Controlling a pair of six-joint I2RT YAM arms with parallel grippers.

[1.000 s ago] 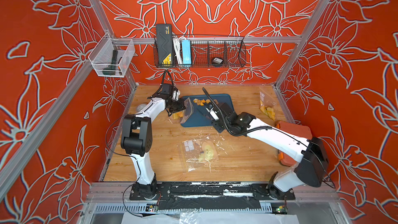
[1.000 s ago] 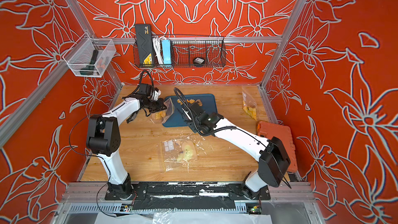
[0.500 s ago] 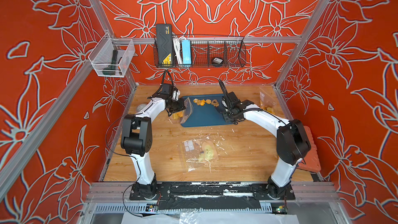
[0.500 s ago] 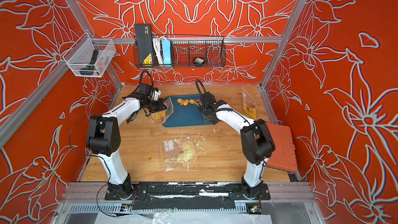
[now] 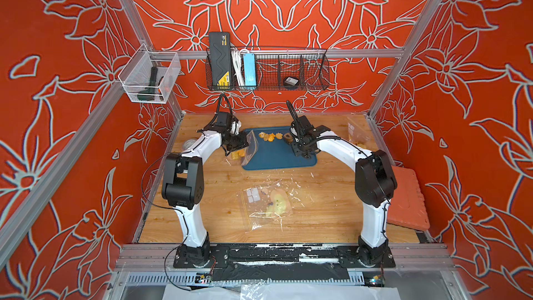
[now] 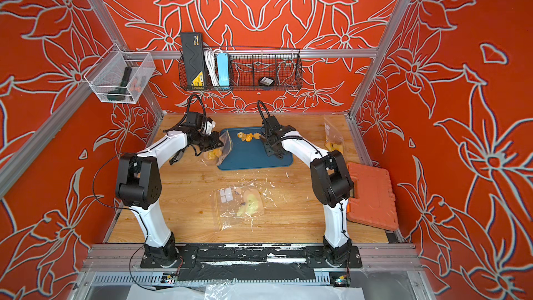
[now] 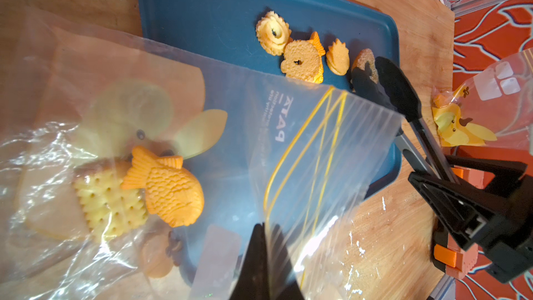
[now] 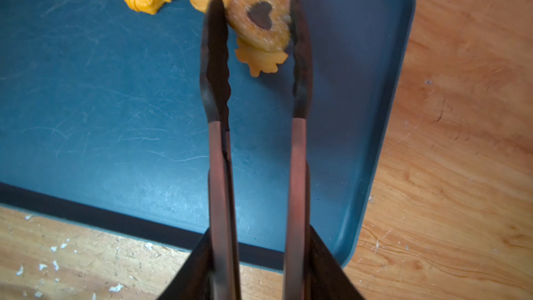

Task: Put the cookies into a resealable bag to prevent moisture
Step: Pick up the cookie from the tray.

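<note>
In bag point(image 7: 302, 168): 2 cookies point(image 7: 173, 194) visible.
On tray point(image 7: 202, 24): at least 4 cookies.
Left gripper point(image 7: 264, 255): pinched on bag rim.
Right gripper point(image 8: 259, 261): clamps tongs point(image 8: 216, 82) round heart cookie point(image 8: 269, 37).

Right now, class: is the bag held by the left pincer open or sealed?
Open: on the bag the two yellow zip strips bow apart, and the left pincer pinches its edge.

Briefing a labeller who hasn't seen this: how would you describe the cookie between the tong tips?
On the blue tray at the table's back, a short row of cookies lies near the far edge. Take the cookie at the right arm's end, between the black tongs' tips: it alone is sugary brown with a dark heart-shaped centre, its neighbours orange or yellow.
</note>
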